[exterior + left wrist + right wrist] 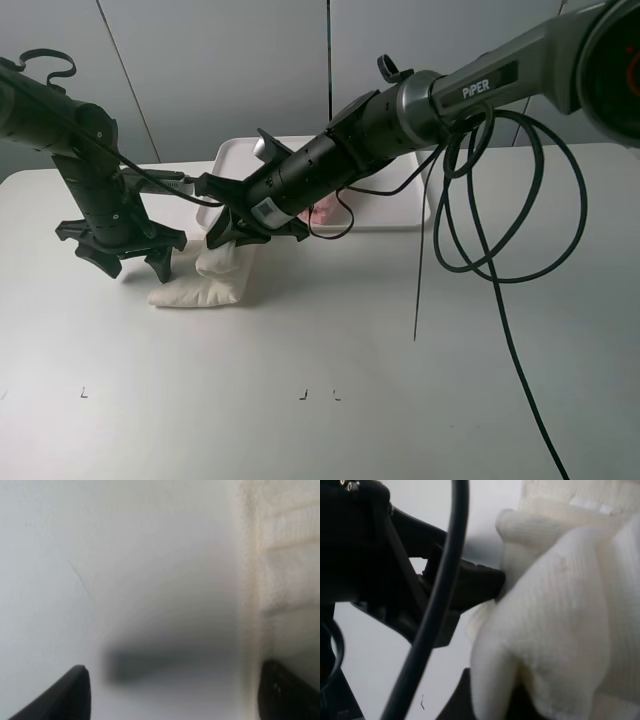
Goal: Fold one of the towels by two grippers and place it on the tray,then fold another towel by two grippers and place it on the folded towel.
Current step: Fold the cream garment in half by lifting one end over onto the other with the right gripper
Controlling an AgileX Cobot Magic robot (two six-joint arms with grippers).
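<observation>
**Cream towel pinched by the right arm, left fingers spread beside it**

The right gripper point(232, 232) had its fingers point(480, 582) clamped together on a bunched fold of the cream-white towel point(205, 280), which bulged around them in the right wrist view and hid the lower finger. The cloth rose in a soft peak from that pinch, while the rest lay doubled on the tabletop point(330, 340) in a loose, uneven pad. The left gripper point(125, 255) stood just beside the towel's left end with its fingers point(70, 692) wide apart and nothing between them. In its wrist view the towel's edge point(280, 555) ran past one fingertip, very close, though the blur made it hard to say whether it touched.

The towel looked light, limp and thick-piled. It would likely sag and fold on itself wherever it was not supported, yet terry should give the fingers good friction with little risk of slipping or damage. Corners or a doubled edge seemed the best places to take hold, one per gripper, so the cloth would stay spread rather than bunched.

Behind the right arm sat the white tray point(235, 155), near the tabletop's back edge. A patch of pink towel point(325, 212) showed on it, mostly hidden by the arm. The cream towel was close to the tray, in front and to the left.
</observation>
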